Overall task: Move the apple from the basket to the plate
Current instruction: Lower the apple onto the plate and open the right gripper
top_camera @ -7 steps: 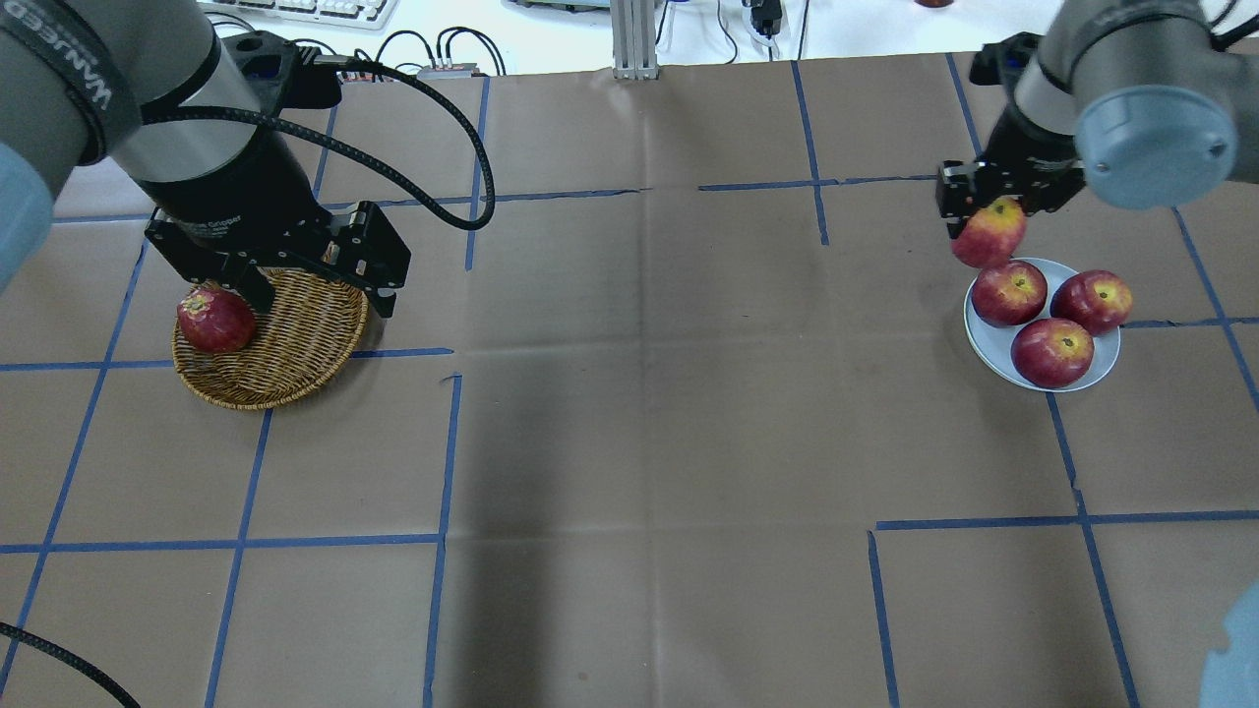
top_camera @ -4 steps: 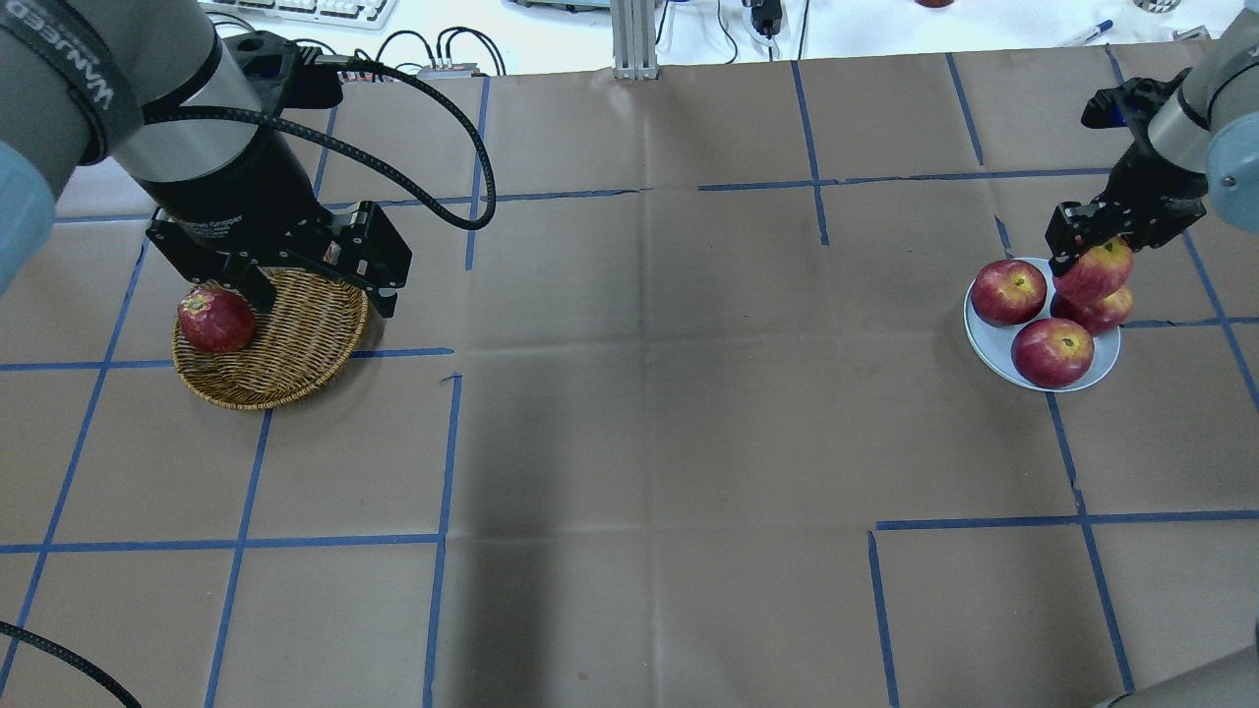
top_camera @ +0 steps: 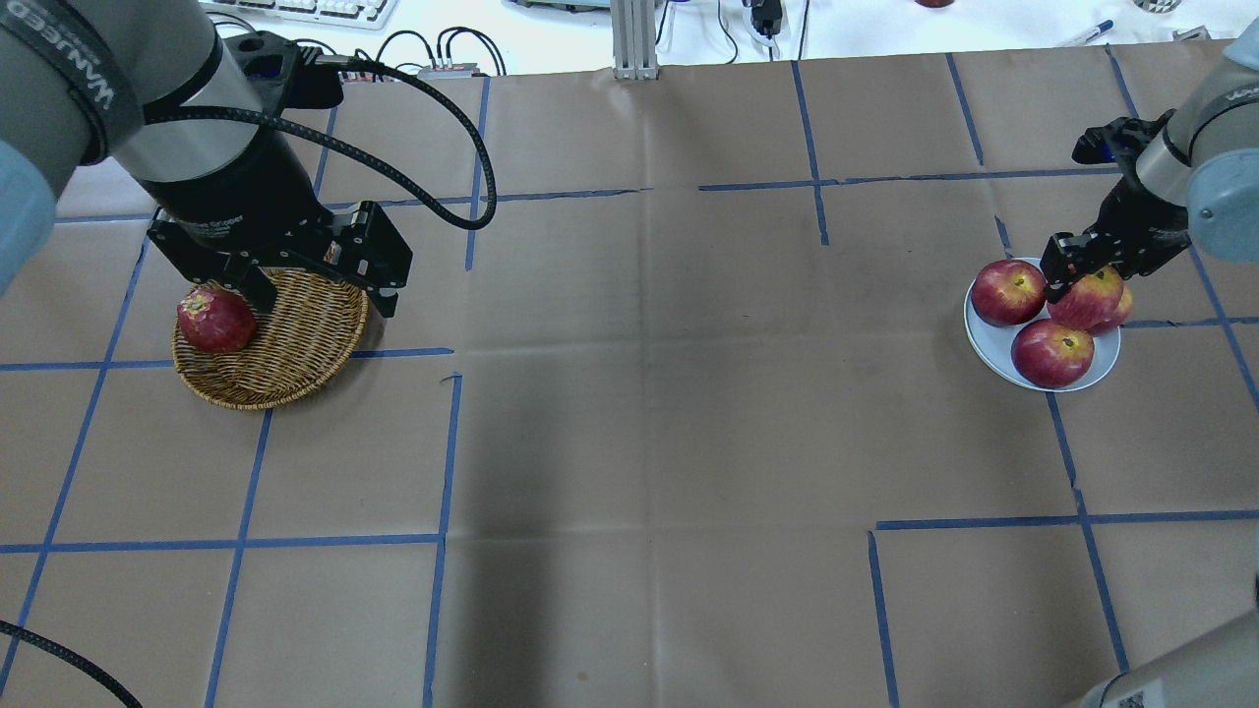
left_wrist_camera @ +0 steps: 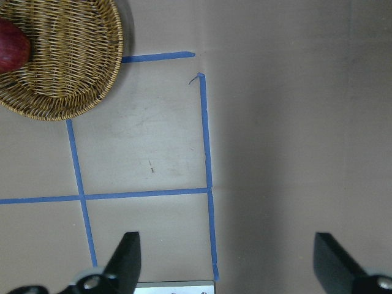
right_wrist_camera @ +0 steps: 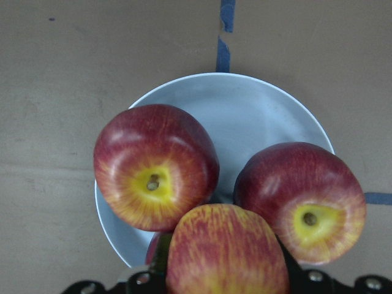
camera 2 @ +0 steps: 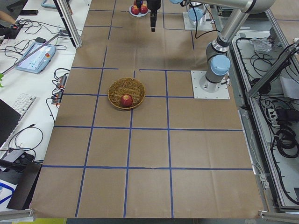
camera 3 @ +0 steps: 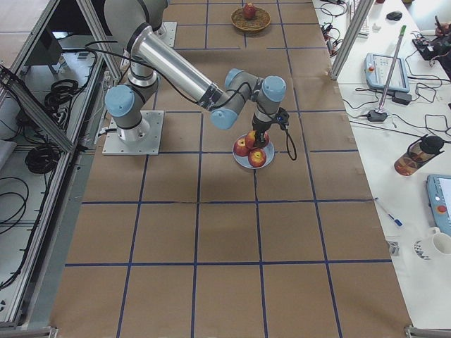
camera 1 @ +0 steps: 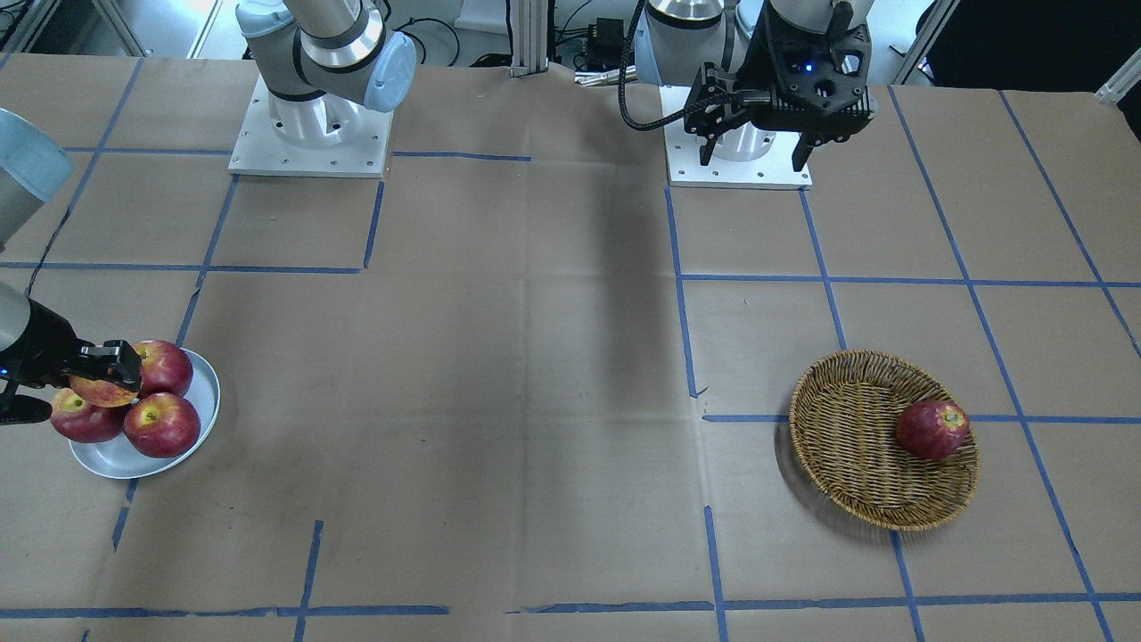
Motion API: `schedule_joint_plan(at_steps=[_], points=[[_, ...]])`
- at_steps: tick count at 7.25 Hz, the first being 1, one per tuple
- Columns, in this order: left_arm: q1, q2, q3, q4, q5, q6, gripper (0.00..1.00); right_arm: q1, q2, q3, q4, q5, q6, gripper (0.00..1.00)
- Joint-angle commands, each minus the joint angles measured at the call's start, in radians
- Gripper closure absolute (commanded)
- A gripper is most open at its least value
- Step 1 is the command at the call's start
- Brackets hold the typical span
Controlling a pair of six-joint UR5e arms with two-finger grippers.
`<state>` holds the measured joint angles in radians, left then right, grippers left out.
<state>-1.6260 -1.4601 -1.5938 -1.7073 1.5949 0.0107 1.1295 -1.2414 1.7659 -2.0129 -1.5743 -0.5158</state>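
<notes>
- Overhead exterior view: the apple (top_camera: pixel 1085 300), streaked red-orange, hangs over the plate (top_camera: pixel 991 341), low above the gap between the three dark red apples. It is clamped in the right gripper (top_camera: pixel 1086 283).
- I can't tell whether it already touches the ones under it.
- Risk: the plate looks full, with a dark red apple on the left (top_camera: pixel 1008 292), one in front (top_camera: pixel 1052 352) and one mostly hidden behind (top_camera: pixel 1124 309). If let go here, the apple would likely land on rounded tops, not on the plate.
- It could then roll over the low rim onto the brown paper.
- Risk: lowering further could shove a neighbour off the edge, since the fingers sit close to the apples beside them.
- Right arm: comes in from the right edge, elbow folded, wrist pointing down over the far side of the plate.
- Left gripper (camera 1: pixel 754 150): jaws spread wide, holding nothing, raised well above the table.
- Basket (top_camera: pixel 285 369): well apart on the left side, with one dark red apple (top_camera: pixel 215 321) inside by its rim.
</notes>
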Motion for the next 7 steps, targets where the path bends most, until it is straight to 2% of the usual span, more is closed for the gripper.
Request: schedule_joint_plan(at_steps=[1, 2, 3, 4, 6, 7], points=[[0.000, 0.000, 0.000, 0.000, -0.001, 0.000, 0.01, 0.001, 0.000, -0.006, -0.007, 0.000, 0.003, 0.54], [0.000, 0.000, 0.000, 0.000, -0.001, 0.000, 0.01, 0.001, 0.000, -0.006, -0.007, 0.000, 0.002, 0.53], [0.000, 0.000, 0.000, 0.000, -0.003, 0.000, 0.01, 0.001, 0.006, -0.008, -0.009, 0.005, -0.003, 0.22], [0.000, 0.000, 0.000, 0.000, -0.003, 0.000, 0.01, 0.001, 0.003, -0.011, -0.007, 0.004, -0.001, 0.00], [0.000, 0.000, 0.000, 0.000, -0.003, 0.000, 0.01, 0.013, -0.024, -0.089, 0.014, 0.005, 0.003, 0.00], [0.000, 0.000, 0.000, 0.000, -0.003, 0.000, 0.01, 0.045, -0.056, -0.156, 0.110, 0.008, 0.000, 0.00]])
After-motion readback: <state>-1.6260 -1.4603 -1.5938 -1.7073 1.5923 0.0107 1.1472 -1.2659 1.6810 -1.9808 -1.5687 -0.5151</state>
